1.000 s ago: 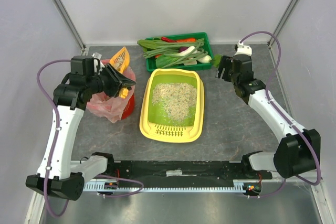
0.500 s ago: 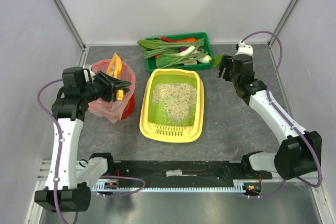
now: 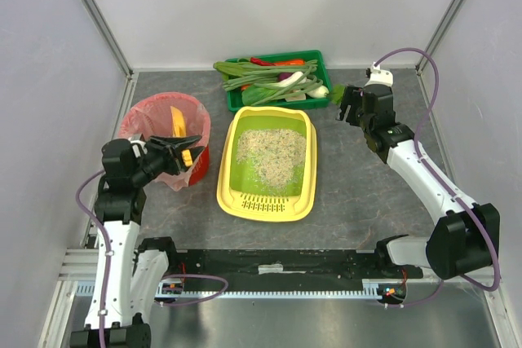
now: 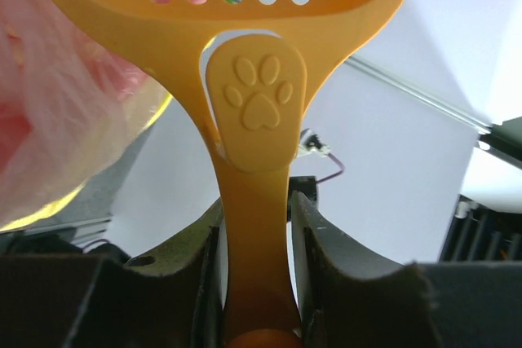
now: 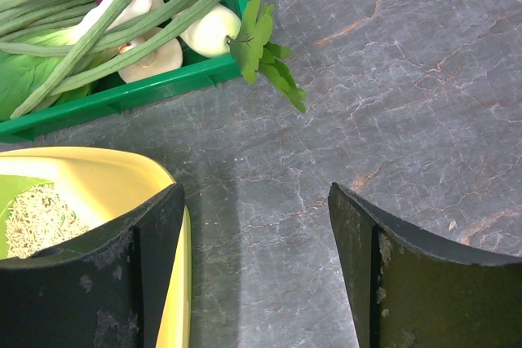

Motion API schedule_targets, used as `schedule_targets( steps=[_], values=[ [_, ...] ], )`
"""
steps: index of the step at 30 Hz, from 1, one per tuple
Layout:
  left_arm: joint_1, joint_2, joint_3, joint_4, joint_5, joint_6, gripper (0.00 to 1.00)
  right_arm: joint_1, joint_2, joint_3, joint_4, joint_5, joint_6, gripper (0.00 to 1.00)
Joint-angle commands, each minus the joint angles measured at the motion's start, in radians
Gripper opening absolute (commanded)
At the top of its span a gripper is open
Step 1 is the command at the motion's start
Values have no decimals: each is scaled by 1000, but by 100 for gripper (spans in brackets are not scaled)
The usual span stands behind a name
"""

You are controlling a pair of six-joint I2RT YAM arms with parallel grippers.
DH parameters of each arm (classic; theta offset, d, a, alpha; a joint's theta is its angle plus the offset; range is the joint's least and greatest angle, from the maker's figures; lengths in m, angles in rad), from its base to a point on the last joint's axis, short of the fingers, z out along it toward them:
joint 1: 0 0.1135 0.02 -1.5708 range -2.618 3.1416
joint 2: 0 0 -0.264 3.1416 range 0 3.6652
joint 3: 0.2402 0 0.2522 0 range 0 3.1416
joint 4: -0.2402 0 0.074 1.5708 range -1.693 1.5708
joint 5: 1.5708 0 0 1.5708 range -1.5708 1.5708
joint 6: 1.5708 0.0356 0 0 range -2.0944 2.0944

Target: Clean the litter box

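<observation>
The litter box (image 3: pixel 224 193), with a yellow rim, lime-green inside and pale litter (image 3: pixel 271 155), sits mid-table. My left gripper (image 3: pixel 183 152) is shut on the handle of an orange slotted scoop (image 3: pixel 176 122), which is held edge-on over the red bin with the pink bag (image 3: pixel 147 124). In the left wrist view the fingers (image 4: pixel 326 242) clamp the paw-print handle of the scoop (image 4: pixel 254 112). My right gripper (image 3: pixel 349 108) is open and empty above the table by the box's far right corner (image 5: pixel 90 185); in the right wrist view it (image 5: pixel 254 218) has bare table between its jaws.
A dark green crate of vegetables (image 3: pixel 316 63) stands behind the litter box; it also shows in the right wrist view (image 5: pixel 122 95), with a green leaf (image 5: pixel 261 46) hanging out over its edge. The pink bag (image 4: pixel 49 120) fills the left of the left wrist view.
My left arm has pulled back towards the near left with the scoop, which has turned from tilted flat to edge-on over the red bin. The right arm has not moved.
</observation>
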Motion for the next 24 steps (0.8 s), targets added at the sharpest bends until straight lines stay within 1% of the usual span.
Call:
schedule_targets(
  steps=[1, 4, 7, 10, 11, 14, 16, 20, 24],
  values=[
    [8, -27, -19, 226, 5, -190, 2, -3, 1, 23, 33, 4, -9, 79],
    [10, -24, -46, 309, 3, -245, 2, -3, 4, 29, 33, 4, -7, 79],
    [10, -20, -49, 322, 12, -256, 2, -3, -1, 27, 33, 8, -6, 79],
    [8, -40, -99, 411, -10, -343, 2, -3, -9, 20, 33, 13, -4, 79],
    [8, -57, -127, 449, -18, -393, 2, -5, -13, 16, 32, 16, -3, 79],
    [8, -79, -150, 462, -35, -432, 2, -3, -27, 7, 33, 21, -4, 79],
    [8, -82, -155, 465, -37, -438, 2, -3, -30, 3, 33, 25, -1, 79],
    [8, -82, -171, 524, -52, -486, 2, -3, -30, 3, 33, 22, -1, 79],
    [7, -54, -138, 468, -17, -420, 2, -3, -30, 4, 32, 18, -1, 79]
  ],
)
